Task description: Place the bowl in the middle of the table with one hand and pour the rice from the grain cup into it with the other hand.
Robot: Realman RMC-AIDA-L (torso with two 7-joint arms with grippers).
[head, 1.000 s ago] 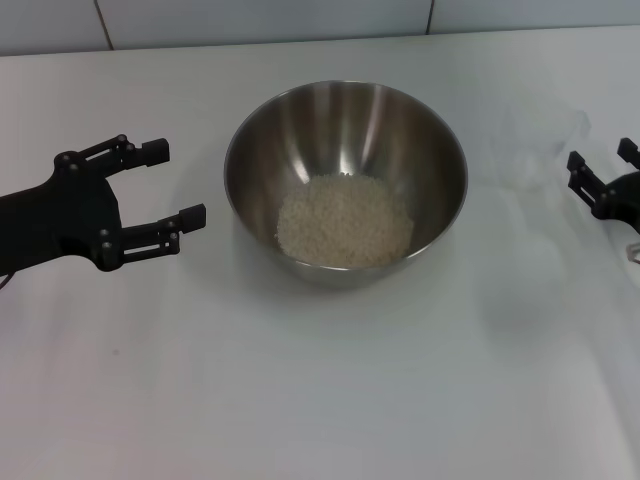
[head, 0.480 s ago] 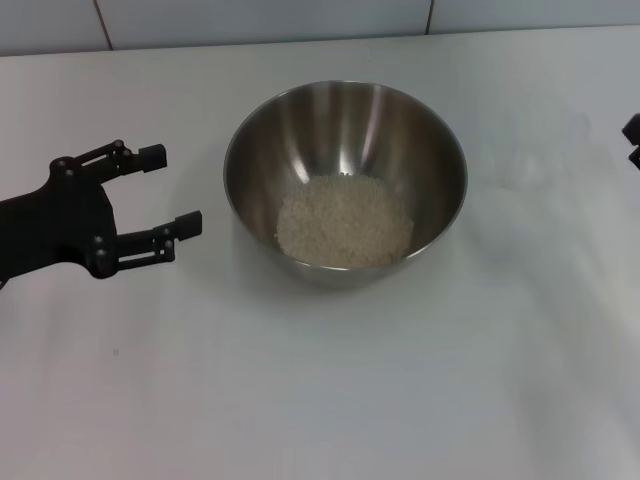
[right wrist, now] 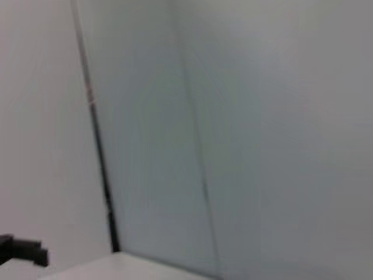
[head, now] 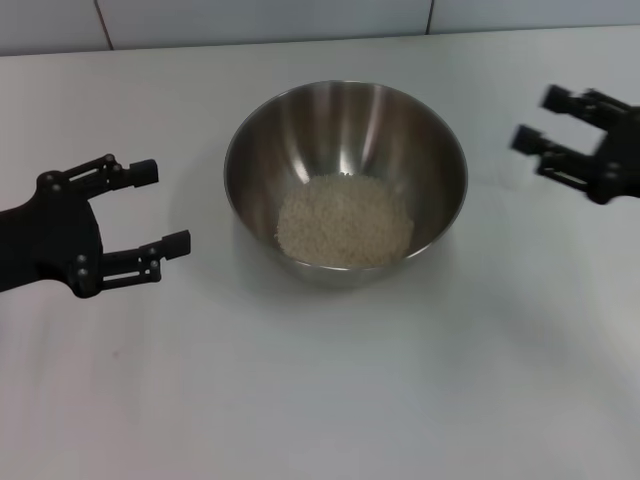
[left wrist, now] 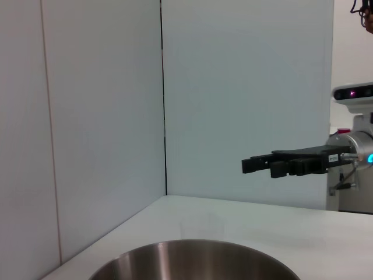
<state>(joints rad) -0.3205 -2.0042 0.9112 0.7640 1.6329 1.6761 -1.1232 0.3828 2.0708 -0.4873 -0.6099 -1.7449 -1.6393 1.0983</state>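
Observation:
The steel bowl (head: 345, 120) stands in the middle of the white table (head: 320, 400) with a heap of rice (head: 344, 220) in its bottom. Its rim also shows in the left wrist view (left wrist: 192, 254). My left gripper (head: 162, 207) is open and empty, left of the bowl and apart from it. My right gripper (head: 540, 118) is open and empty, raised to the right of the bowl; it also shows in the left wrist view (left wrist: 256, 165). I cannot make out the clear grain cup in any view.
A pale panelled wall (head: 300, 20) runs along the table's far edge. A dark finger of the left gripper shows far off in the right wrist view (right wrist: 23, 251).
My right gripper went almost out of view to the right, then came back higher and closer to the bowl. My left gripper drew back a little to the left.

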